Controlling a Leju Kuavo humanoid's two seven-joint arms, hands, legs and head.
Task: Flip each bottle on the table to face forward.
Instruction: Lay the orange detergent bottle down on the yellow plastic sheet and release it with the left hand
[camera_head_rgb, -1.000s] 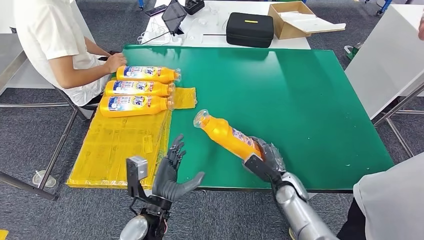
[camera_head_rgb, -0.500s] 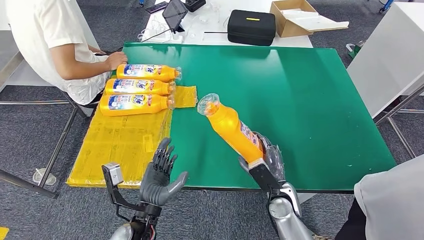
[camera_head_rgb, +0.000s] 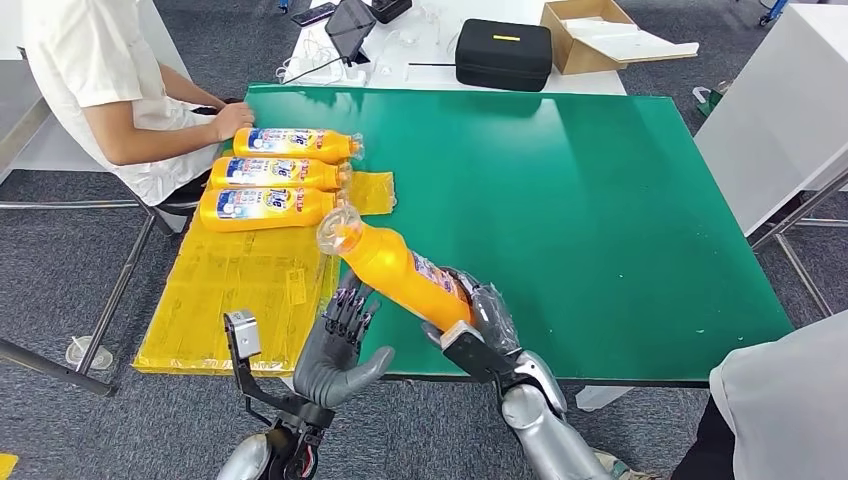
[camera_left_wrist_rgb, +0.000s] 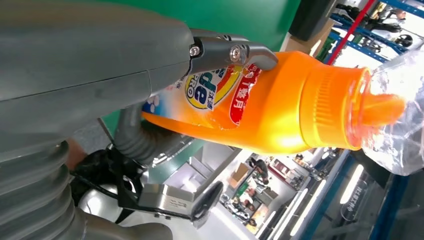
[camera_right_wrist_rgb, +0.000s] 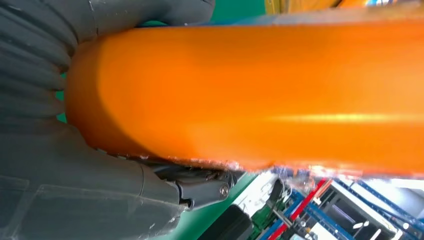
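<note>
Held only at its base by the right hand (camera_head_rgb: 478, 330), the raised bottle (camera_head_rgb: 400, 270) may slip before the empty, spread left hand (camera_head_rgb: 335, 350) steadies it.

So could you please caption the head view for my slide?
Right hand holds an orange plastic bottle above the green table.

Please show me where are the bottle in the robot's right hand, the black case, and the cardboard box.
held bottle (camera_head_rgb: 400, 268): head view, on its orange body.
black case (camera_head_rgb: 503, 58): head view, on its lid.
cardboard box (camera_head_rgb: 568, 52): head view, on its front wall.
</note>
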